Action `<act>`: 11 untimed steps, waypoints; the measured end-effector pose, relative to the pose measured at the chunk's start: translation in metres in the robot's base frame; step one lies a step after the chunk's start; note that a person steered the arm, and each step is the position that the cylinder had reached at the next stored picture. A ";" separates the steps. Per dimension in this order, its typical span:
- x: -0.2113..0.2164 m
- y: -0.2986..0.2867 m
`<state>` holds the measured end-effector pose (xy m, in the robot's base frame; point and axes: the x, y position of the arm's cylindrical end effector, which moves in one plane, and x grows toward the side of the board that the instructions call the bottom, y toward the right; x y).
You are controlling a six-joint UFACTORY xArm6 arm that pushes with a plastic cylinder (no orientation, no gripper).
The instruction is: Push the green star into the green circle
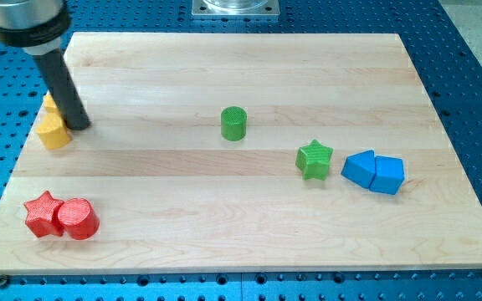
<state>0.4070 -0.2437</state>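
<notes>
Eight small coloured blocks lie on the pale wooden table (224,67), which sits on a blue perforated base (475,50). At the view's far left, near the lower edge, a red star-shaped block (42,214) touches a red cylindrical block (79,219) on its right side. Above this pair, close to the left edge of the table, two yellow blocks stand together: the nearer yellow block (54,132), of faceted shape, is fully visible, while the farther yellow block (50,104) is mostly hidden behind the rod, and its shape cannot be determined.

The straight dark rod (61,79) descends from a metallic mount (23,21) at the view's top left corner. My tip (79,125) rests on the table just beside the right side of the nearer yellow block; whether it touches that block cannot be told. The arm carries no grasping tool: the rod has no jaws and holds nothing.

Near the centre of the table stands the green cylindrical block (233,123), the green circle of the task, alone. The green star-shaped block (314,159) lies to the right of it and lower in the view, apart from it. My tip is well apart from both green blocks, far to their left.

Just beyond the green star, toward the view's right, two blue blocks touch each other: a blue wedge-like block (359,167) and a blue cube-like block (388,175). A grey metal plate (235,7) shows at the view's top centre, beyond the table.
</notes>
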 end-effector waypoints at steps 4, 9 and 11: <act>-0.001 0.059; 0.019 0.264; 0.011 0.294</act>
<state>0.4184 0.0500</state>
